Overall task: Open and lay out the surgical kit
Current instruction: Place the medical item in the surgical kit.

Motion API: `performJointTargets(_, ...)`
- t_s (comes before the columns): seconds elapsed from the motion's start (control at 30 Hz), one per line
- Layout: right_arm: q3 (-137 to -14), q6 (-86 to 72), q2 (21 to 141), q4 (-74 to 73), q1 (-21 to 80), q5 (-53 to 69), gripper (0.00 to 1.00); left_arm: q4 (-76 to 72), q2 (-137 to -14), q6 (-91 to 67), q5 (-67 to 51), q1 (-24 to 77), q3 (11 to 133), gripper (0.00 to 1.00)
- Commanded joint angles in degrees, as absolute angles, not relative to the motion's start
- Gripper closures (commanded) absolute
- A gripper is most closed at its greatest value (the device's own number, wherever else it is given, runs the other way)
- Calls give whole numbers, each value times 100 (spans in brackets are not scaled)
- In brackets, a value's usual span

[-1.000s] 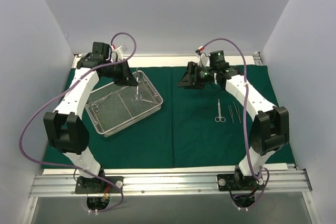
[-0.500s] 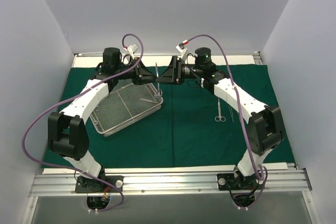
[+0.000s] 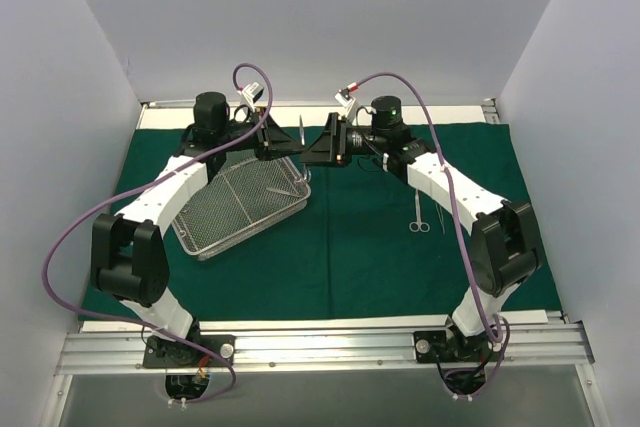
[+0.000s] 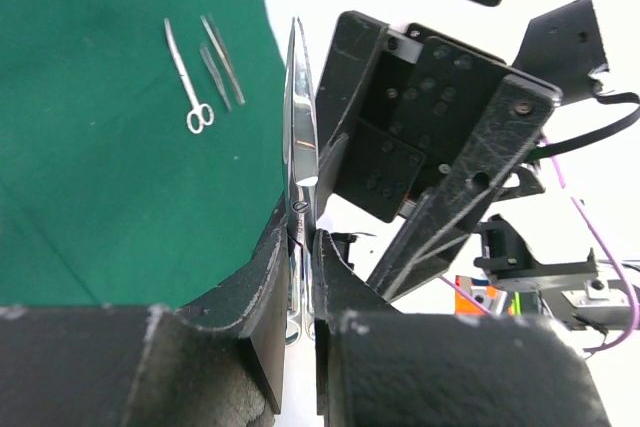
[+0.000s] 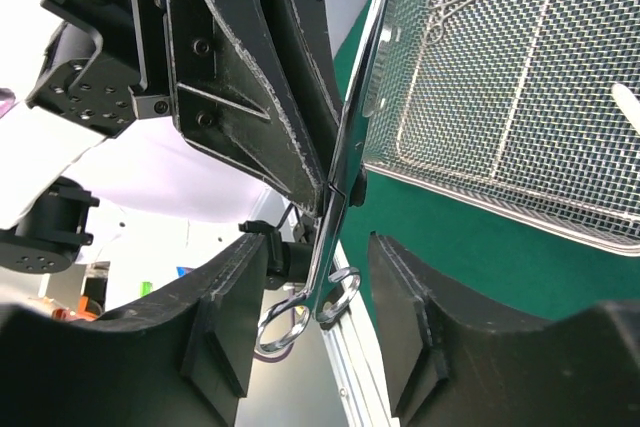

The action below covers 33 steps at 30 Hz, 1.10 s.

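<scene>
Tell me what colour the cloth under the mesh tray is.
The cloth drape is dark green, clearest in the top external view.

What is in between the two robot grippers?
Steel scissors, pinched by the left gripper, with the right gripper's open fingers on either side. The right wrist view shows it best.

Pale worktop (image 3: 330,323) mostly covered by dark green rectangular cloth drape (image 3: 370,257). On drape: silver wire-mesh tray (image 3: 225,209) at 9 o'clock; small steel ring-handled scissors (image 3: 417,212), two steel tweezers (image 4: 222,62) at 3 o'clock.
</scene>
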<state>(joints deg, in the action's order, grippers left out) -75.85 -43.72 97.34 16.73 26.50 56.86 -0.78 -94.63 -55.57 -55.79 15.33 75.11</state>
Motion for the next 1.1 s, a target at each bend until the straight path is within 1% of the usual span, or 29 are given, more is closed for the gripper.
performJointTargets(0.0,-7550,-4508,9615,2196,2646,6020,56,-895,-9202,-5827,-5853,1538,7480,98)
performJointTargets(0.13,-7480,-4640,9642,2338,2628,6073,58,-1388,-9237,-6170,-5959,1538,7374,98)
performJointTargets(0.33,-7453,-4790,9659,2549,2637,6161,61,-1450,-9255,-6170,-6012,1547,7357,98)
performJointTargets(0.47,-7365,-5000,9703,2908,2637,6258,69,-1529,-9281,-6222,-6047,1564,7348,98)
performJointTargets(0.53,-7339,-5097,9729,2971,2637,6275,70,-1573,-9308,-6240,-6073,1591,7356,98)
performJointTargets(0.63,-7321,-5168,9738,3102,2637,6302,78,-1591,-9316,-6258,-6082,1626,7365,98)
performJointTargets(0.67,-7321,-5211,9738,3155,2637,6328,83,-1608,-9325,-6267,-6073,1626,7357,98)
performJointTargets(0.73,-7295,-5256,9738,3208,2646,6346,87,-1635,-9334,-6284,-6082,1635,7356,98)
performJointTargets(0.77,-7286,-5265,9747,3208,2646,6337,94,-1643,-9343,-6284,-6082,1635,7356,98)
performJointTargets(0.83,-7269,-5273,9747,3208,2646,6346,100,-1705,-9360,-6319,-6091,1635,7356,98)
performJointTargets(0.9,-7242,-5273,9756,3182,2646,6346,100,-1723,-9369,-6346,-6091,1635,7356,98)
performJointTargets(0.97,-7260,-5247,9747,3060,2646,6328,100,-1670,-9369,-6311,-6021,1626,7348,91)
performJointTargets(1.0,-7277,-5117,9730,2937,2637,6285,100,-1444,-9343,-6180,-5968,1617,7356,79)
performJointTargets(1.07,-7417,-4836,9729,2288,2628,6179,100,-1144,-9264,-5951,-5802,1582,7426,63)
